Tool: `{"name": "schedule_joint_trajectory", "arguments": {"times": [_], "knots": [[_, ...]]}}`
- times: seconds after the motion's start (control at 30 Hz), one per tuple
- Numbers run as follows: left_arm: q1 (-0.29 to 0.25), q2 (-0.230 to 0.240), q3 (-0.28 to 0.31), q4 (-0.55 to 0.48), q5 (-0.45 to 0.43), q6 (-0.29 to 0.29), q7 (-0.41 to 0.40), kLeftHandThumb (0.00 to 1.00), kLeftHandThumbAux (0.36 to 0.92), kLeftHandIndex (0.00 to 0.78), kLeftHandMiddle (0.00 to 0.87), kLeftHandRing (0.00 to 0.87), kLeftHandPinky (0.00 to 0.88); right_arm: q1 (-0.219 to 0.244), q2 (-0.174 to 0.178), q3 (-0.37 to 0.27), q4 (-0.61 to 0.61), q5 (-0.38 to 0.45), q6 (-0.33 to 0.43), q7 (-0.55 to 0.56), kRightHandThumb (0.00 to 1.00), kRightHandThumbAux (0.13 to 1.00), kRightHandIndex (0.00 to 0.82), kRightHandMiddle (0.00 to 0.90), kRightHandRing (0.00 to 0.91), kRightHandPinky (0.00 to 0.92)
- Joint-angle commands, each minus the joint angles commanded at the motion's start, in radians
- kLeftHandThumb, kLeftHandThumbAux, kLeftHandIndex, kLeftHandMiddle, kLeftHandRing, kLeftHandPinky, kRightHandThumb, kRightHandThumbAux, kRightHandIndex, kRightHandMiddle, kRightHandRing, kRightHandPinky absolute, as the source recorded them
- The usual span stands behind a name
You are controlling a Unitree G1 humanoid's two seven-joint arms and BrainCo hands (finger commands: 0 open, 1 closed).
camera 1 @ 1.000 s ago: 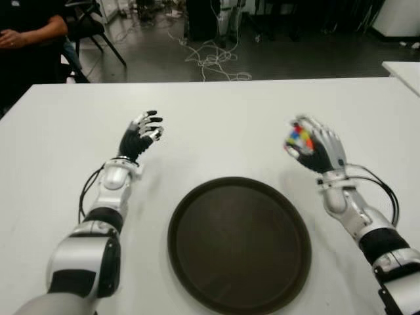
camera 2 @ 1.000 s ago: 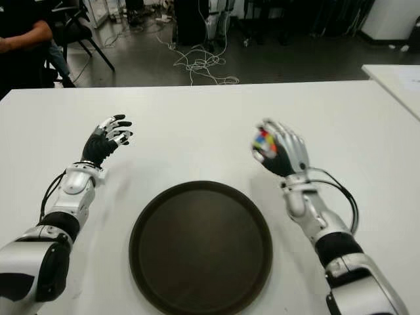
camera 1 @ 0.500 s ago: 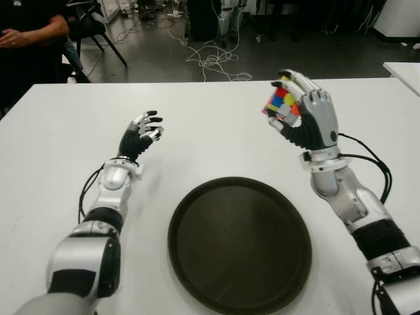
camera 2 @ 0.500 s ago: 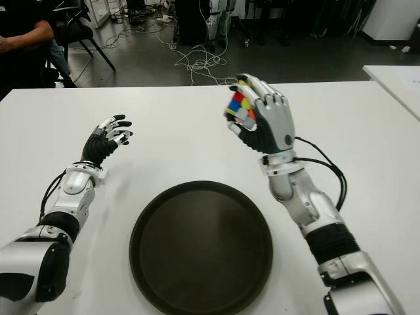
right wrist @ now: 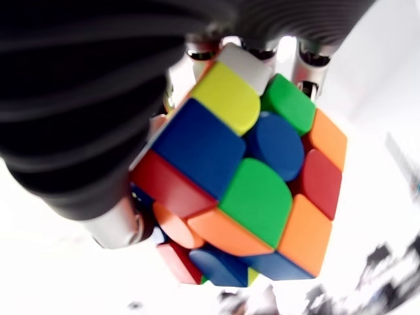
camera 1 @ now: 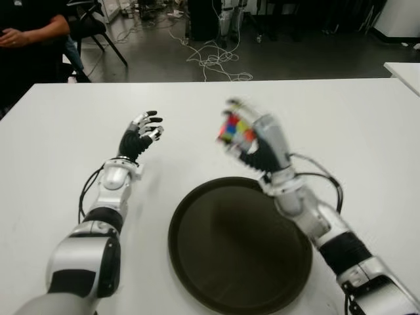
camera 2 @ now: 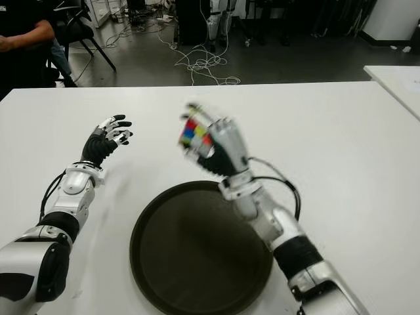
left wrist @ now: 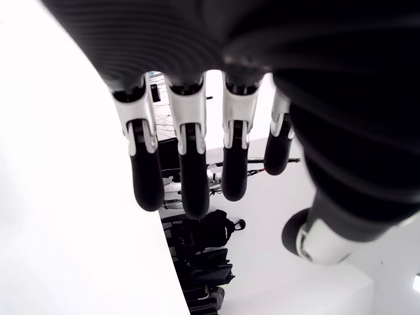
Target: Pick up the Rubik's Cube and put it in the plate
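Right fingers (right wrist: 115, 220): curling tight around the Rubik's Cube (right wrist: 249, 174), pressing on its sides while its coloured faces are showing between them.
Right hand (camera 1: 262, 141): holding the cube up in the air, palm turned toward the robot's left, hovering over the far edge of the plate (camera 1: 197, 262).
Rubik's Cube position: sitting in the right hand's grasp, above the table and clear of it; it seems to be just past the plate's far rim rather than over the middle, though motion blur is making that hard to fix.
Left fingers (left wrist: 146, 177): hanging loosely spread and gripping nothing.
Left hand (camera 1: 139, 136): showing to the left of the plate, well apart from it, palm angled inward.
Plate: lying flat on the table, round, dark brown, with a low raised rim; nothing is lying inside it.
Table (camera 1: 59, 131): white, carrying the plate near the robot's side.
Right forearm (camera 1: 308, 216): crossing over the plate's right rim and hiding a strip of it.
Cables (camera 1: 213, 62): trailing in pale loops across the dark floor beyond the table's far edge.
Person (camera 1: 29, 36): sitting at the far left corner, dark sleeve and one hand showing.
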Motion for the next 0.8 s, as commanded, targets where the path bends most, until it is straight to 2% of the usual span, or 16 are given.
{"name": "schedule_joint_trajectory", "arguments": {"times": [0.13,0.2,0.23,0.33,0.53,0.6,0.8], "knots": [[0.0,-0.001,0.001,-0.001,0.0,0.0,-0.001,0.195,0.677,0.199,0.269,0.299,0.347,0.01,-0.002,0.029,-0.033,0.017,0.005,0.128,0.692,0.736,0.42,0.646,0.675,0.699],[0.001,-0.001,0.001,-0.002,0.0,-0.003,-0.002,0.194,0.683,0.199,0.269,0.297,0.344,0.012,-0.048,0.067,-0.09,0.093,0.012,0.346,0.694,0.736,0.419,0.619,0.652,0.668],[0.001,-0.002,0.002,-0.002,-0.001,-0.004,-0.003,0.193,0.687,0.198,0.269,0.297,0.344,0.012,-0.064,0.079,-0.107,0.121,0.013,0.419,0.696,0.735,0.418,0.6,0.635,0.645],[0.001,-0.002,0.002,-0.003,-0.001,-0.006,-0.003,0.191,0.693,0.196,0.27,0.296,0.343,0.009,-0.089,0.098,-0.133,0.183,0.016,0.562,0.698,0.735,0.417,0.574,0.61,0.615],[0.001,-0.002,0.0,-0.004,0.002,-0.002,-0.001,0.189,0.702,0.182,0.259,0.292,0.347,0.001,-0.138,0.109,-0.182,0.311,0.055,0.808,0.698,0.735,0.415,0.549,0.582,0.592],[0.001,-0.002,0.0,-0.004,0.002,-0.001,0.0,0.189,0.703,0.18,0.258,0.291,0.349,0.001,-0.147,0.102,-0.194,0.339,0.072,0.86,0.697,0.736,0.415,0.546,0.58,0.588],[0.001,-0.001,-0.002,-0.005,0.005,-0.006,0.002,0.192,0.703,0.184,0.259,0.292,0.352,-0.023,-0.193,0.092,-0.251,0.415,0.181,1.071,0.692,0.737,0.417,0.542,0.576,0.578]]}}
